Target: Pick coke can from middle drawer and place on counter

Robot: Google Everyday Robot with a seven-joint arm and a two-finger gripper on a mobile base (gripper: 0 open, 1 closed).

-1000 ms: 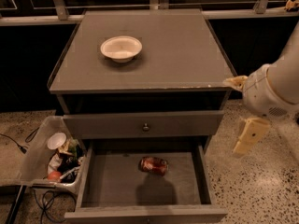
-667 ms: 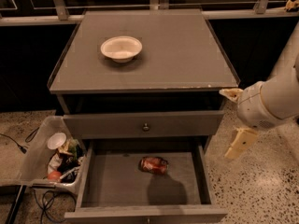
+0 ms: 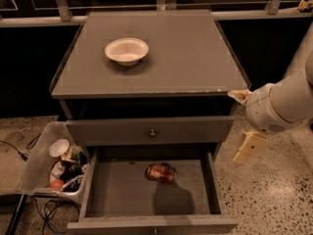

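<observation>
The coke can (image 3: 160, 173) lies on its side on the floor of the open middle drawer (image 3: 115, 192), near its back and a little right of centre. The counter (image 3: 166, 62) is the grey cabinet top above. My gripper (image 3: 243, 123) hangs off the cabinet's right side, level with the closed drawer front, up and to the right of the can. Its cream fingers (image 3: 247, 148) stand wide apart and hold nothing.
A white bowl (image 3: 126, 50) sits on the counter, left of centre. A closed drawer front with a round knob (image 3: 152, 132) is above the open drawer. A clear bin of trash (image 3: 58, 163) stands on the floor at the left. A railing runs behind the cabinet.
My gripper and arm have moved slightly left and down, closer to the cabinet's right side. The can, drawer and bowl have not moved.
</observation>
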